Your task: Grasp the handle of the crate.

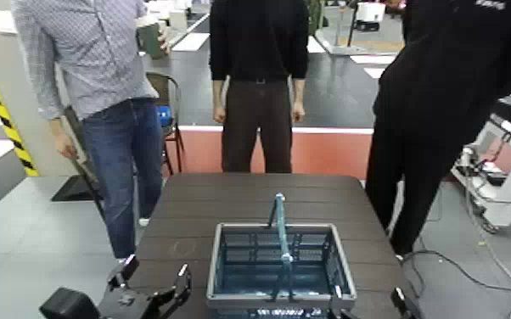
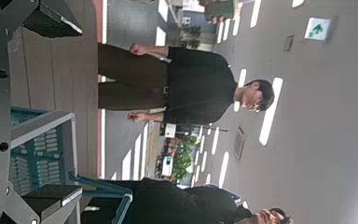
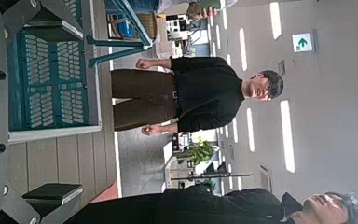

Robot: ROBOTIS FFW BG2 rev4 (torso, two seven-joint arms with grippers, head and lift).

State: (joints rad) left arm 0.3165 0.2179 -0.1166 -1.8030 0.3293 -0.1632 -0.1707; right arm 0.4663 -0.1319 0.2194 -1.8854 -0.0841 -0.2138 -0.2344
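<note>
Upright handle, two tools near the crate
The crate (image 1: 281, 265) sits on the worktop (image 1: 250, 197), near the robot's side, its handle (image 1: 283, 237) arching upright across its middle. Beside the crate's left wall, apart from it, the left tool (image 1: 159, 276) stands wide open and empty; the right tool (image 1: 367, 305) is at the crate's near right corner, also spread open, holding nothing. Bare slats run from the crate's far rim to the worktop's far edge, and a narrower strip lies right of the crate. Three people stand beyond and beside the crate.
</note>
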